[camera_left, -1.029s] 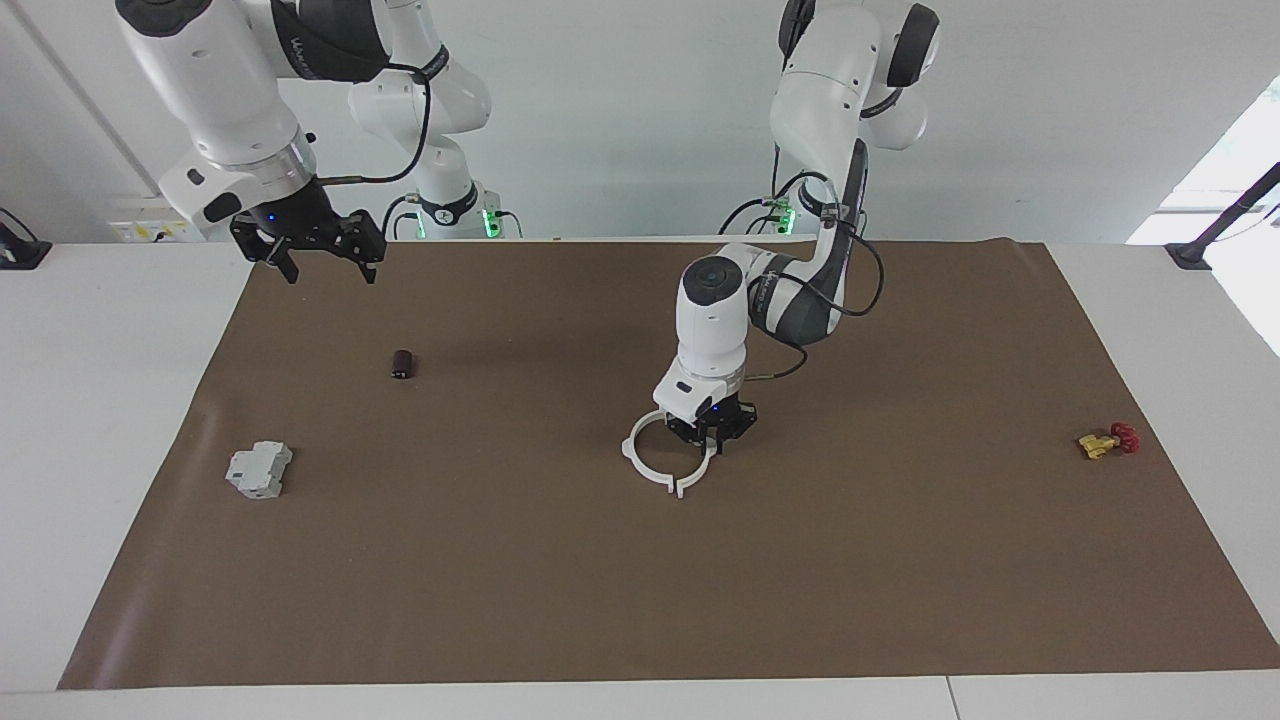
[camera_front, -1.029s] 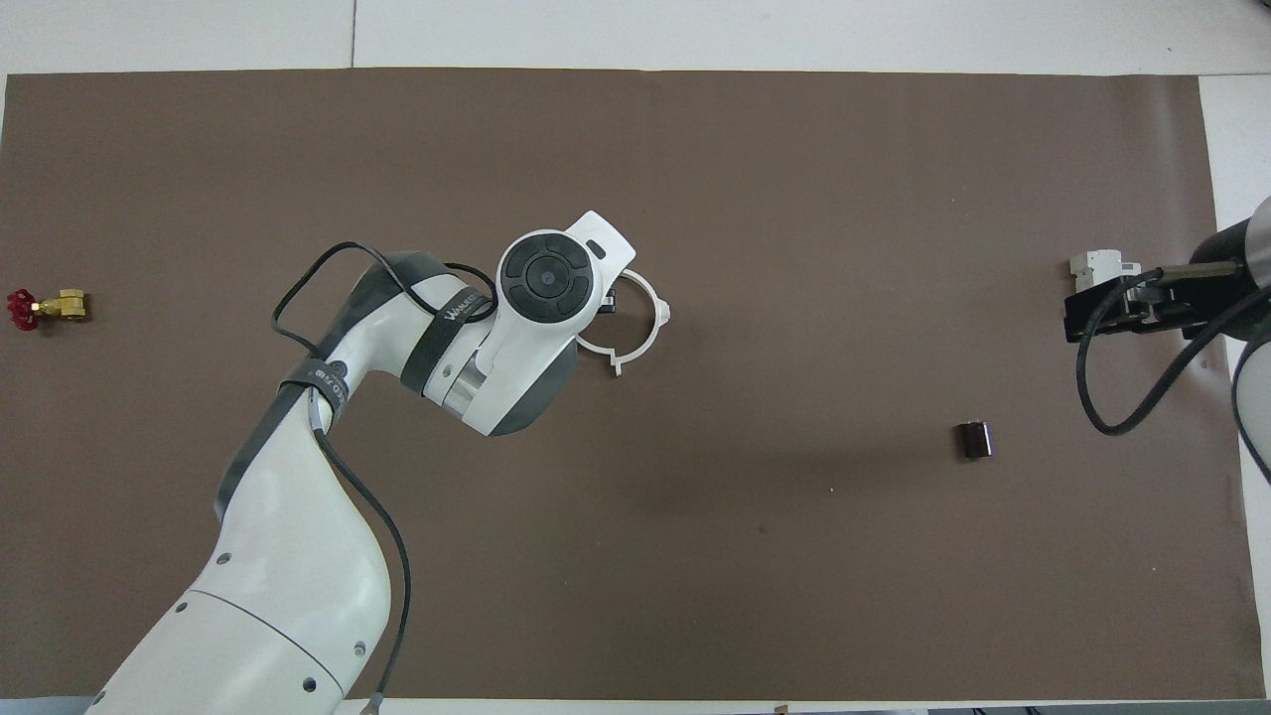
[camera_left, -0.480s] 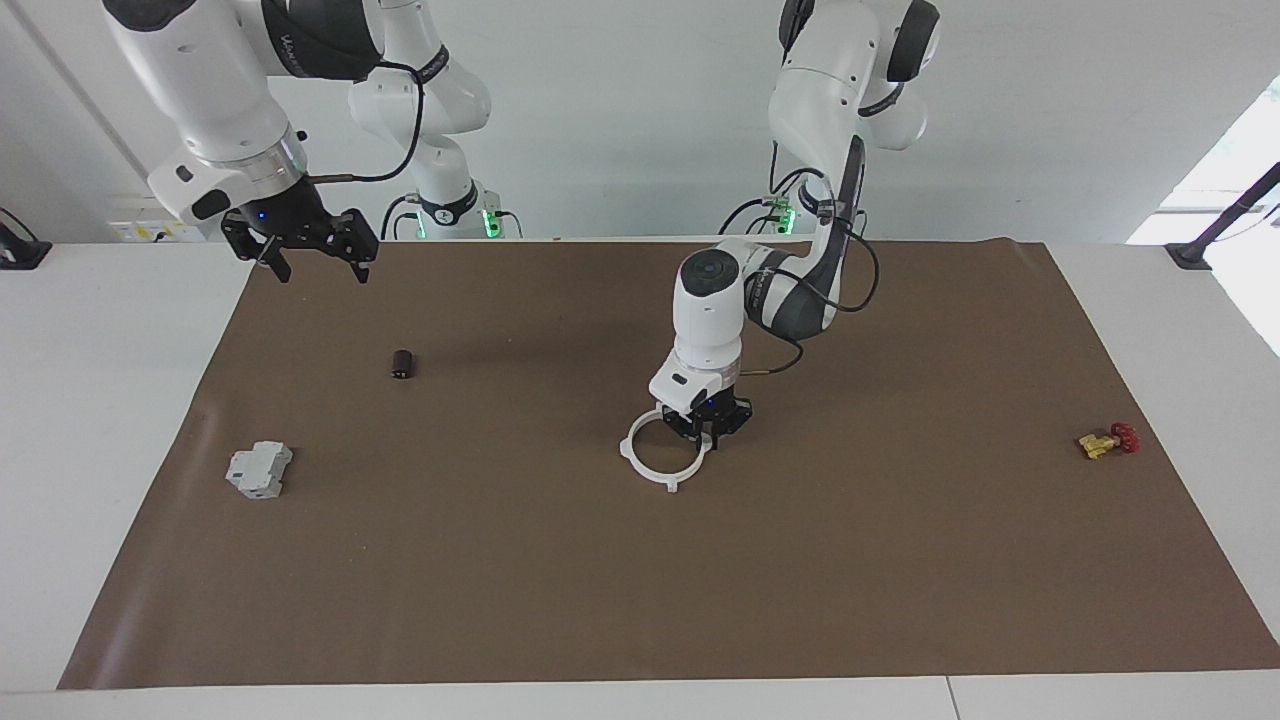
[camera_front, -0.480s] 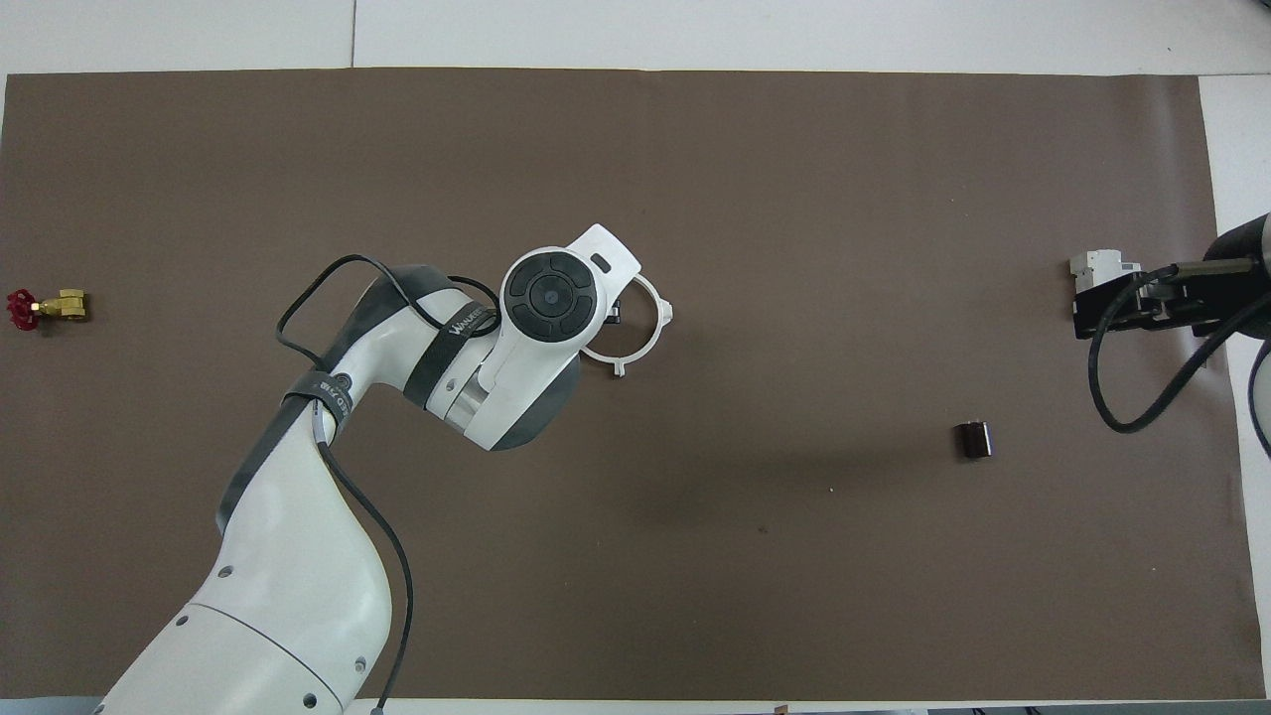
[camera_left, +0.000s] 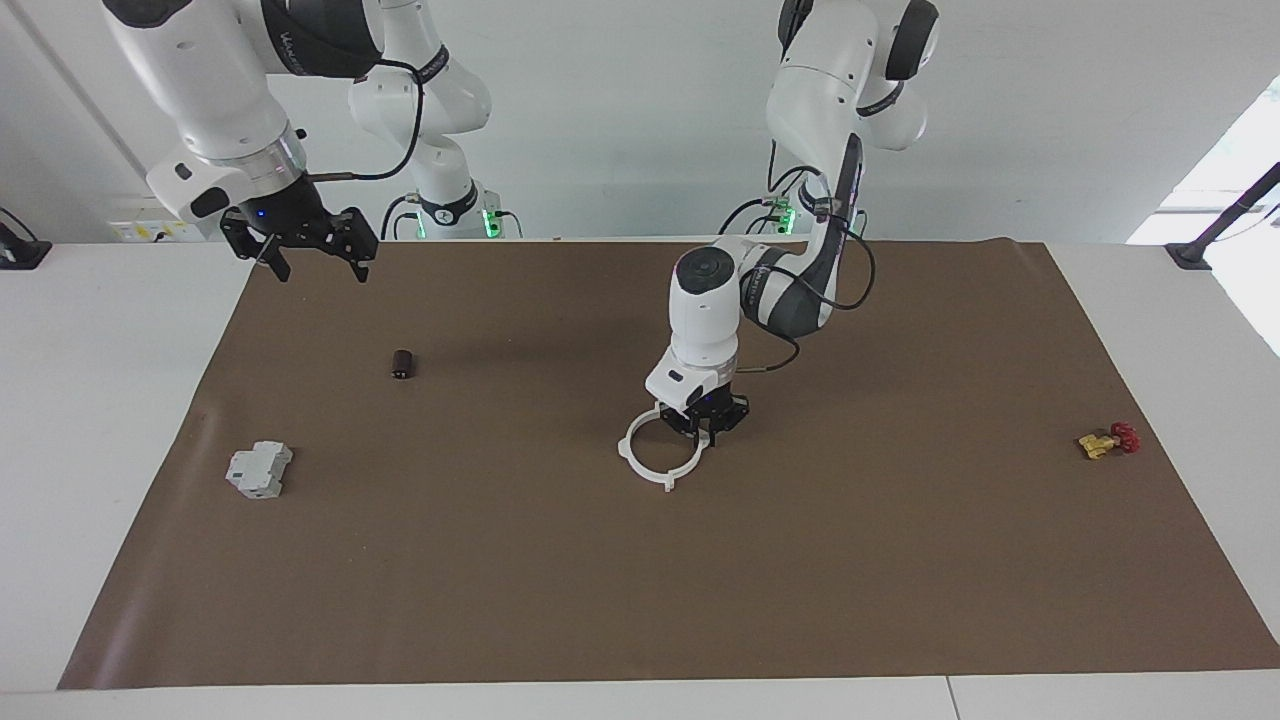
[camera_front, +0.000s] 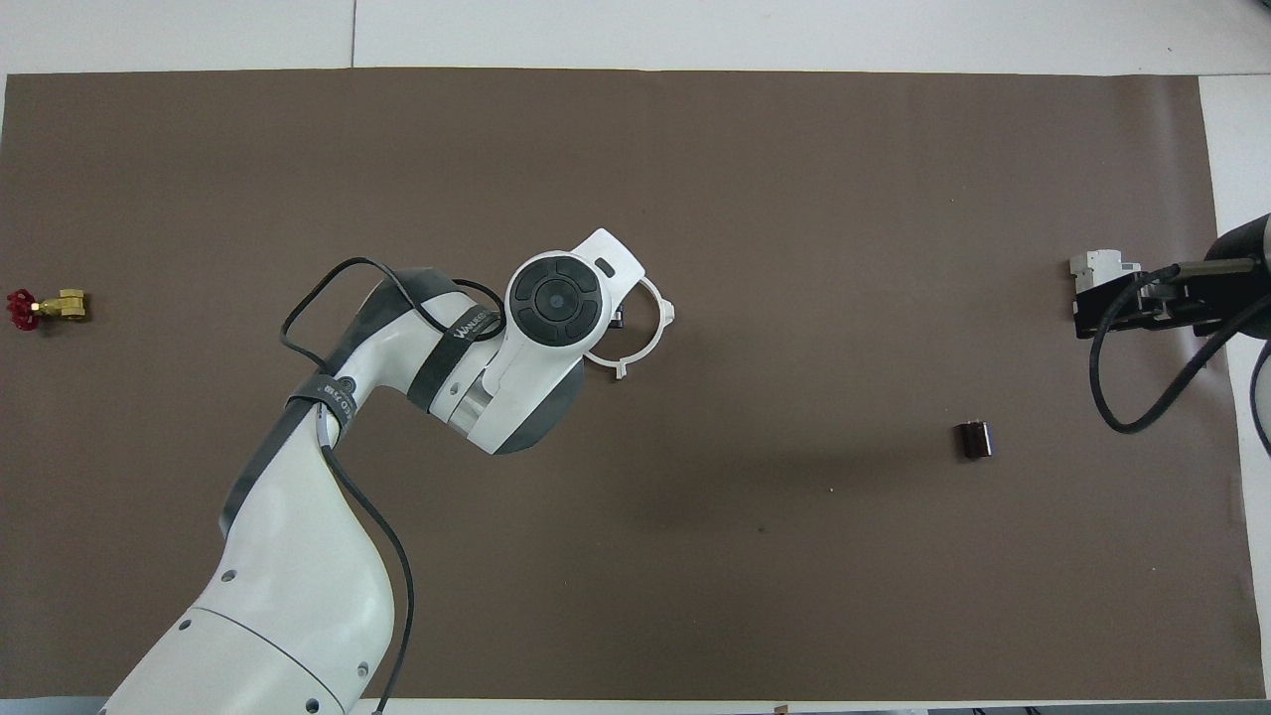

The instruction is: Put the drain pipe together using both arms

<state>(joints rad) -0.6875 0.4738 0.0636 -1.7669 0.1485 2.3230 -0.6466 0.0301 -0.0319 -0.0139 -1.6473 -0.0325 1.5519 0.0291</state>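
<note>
The drain pipe is one white ring with small tabs, at the middle of the brown mat. It also shows in the overhead view, partly under the left wrist. My left gripper points down at the ring and is shut on the part of its rim toward the left arm's end. In the overhead view this gripper is hidden under its wrist. My right gripper is open and empty, raised over the mat at the right arm's end. It also shows in the overhead view.
A grey boxy block lies at the right arm's end. A small dark cylinder lies nearer to the robots than the block. A yellow-and-red valve lies at the left arm's end.
My left gripper has shifted a little toward the robots and the right arm's end, and the ring has moved with it. My right gripper has drawn slightly outward.
</note>
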